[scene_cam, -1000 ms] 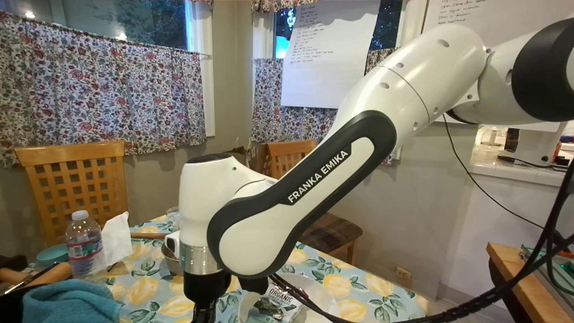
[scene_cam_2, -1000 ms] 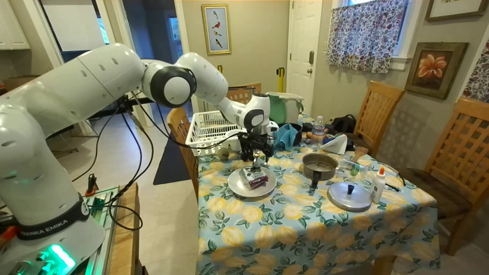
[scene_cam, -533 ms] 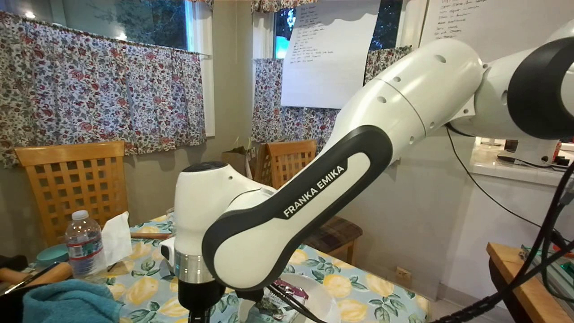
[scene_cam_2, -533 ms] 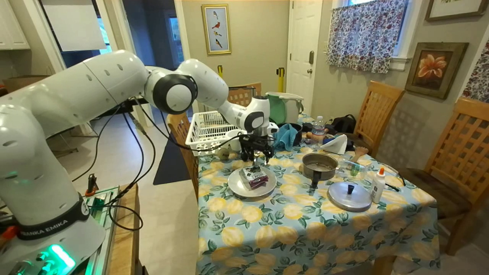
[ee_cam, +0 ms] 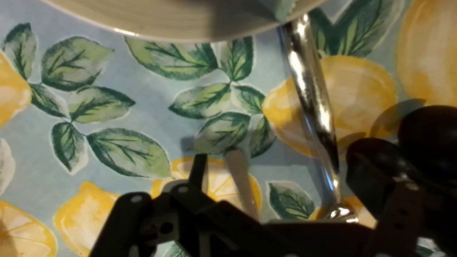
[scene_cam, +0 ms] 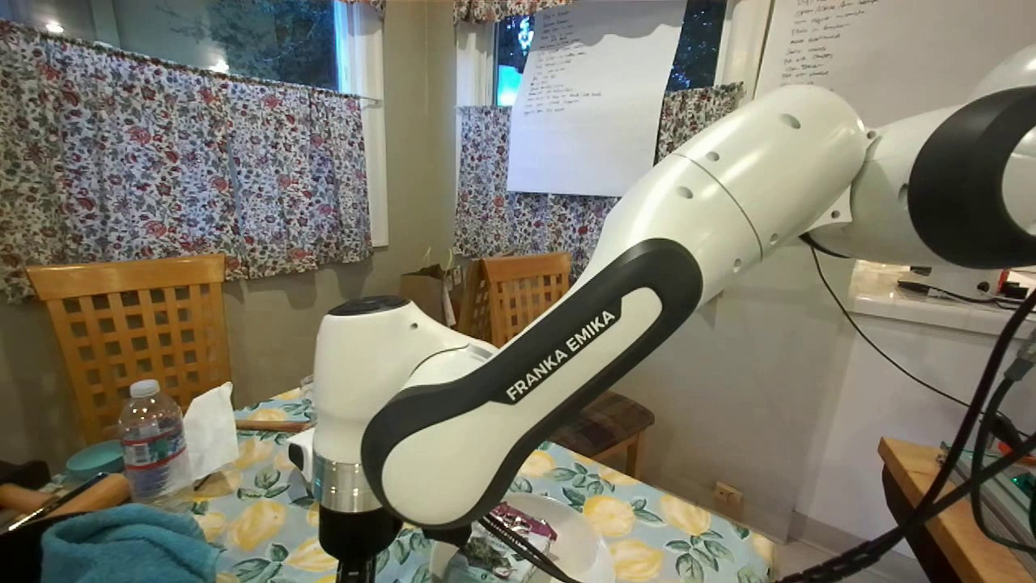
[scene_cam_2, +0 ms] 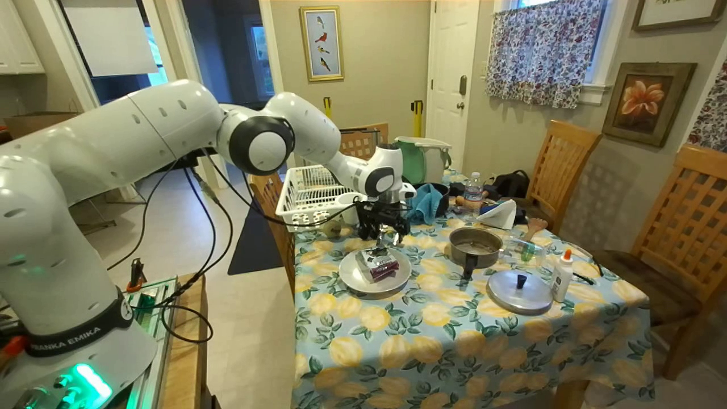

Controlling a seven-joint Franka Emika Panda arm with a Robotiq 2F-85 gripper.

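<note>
My gripper [ee_cam: 285, 153] stands open just above the lemon-print tablecloth, its jaws wide apart. Between the fingers lies a shiny metal utensil [ee_cam: 314, 89], apart from both, nearer the dark finger [ee_cam: 371, 167] on the right. A flat grey-brown strip [ee_cam: 242, 182], perhaps another handle, shows closer to the left finger [ee_cam: 198, 169]. The utensil's upper end meets the rim of a white plate [ee_cam: 171, 25]; its lower end is hidden by the gripper. In an exterior view, a snack packet [scene_cam_2: 379, 264] rests on that plate, in front of the gripper.
A pot [scene_cam_2: 476, 248], a metal lid [scene_cam_2: 519, 292] and a glue bottle [scene_cam_2: 562, 276] stand to the right of the plate. Behind are a white dish rack [scene_cam_2: 306, 213], a blue towel [scene_cam_2: 425, 204] and a water bottle [scene_cam: 152, 441]. Cables hang along the arm.
The arm has come down, and its wrist has shifted slightly. The gripper sits a little lower behind the plate. The plate, packet and other table things have stayed in place.
</note>
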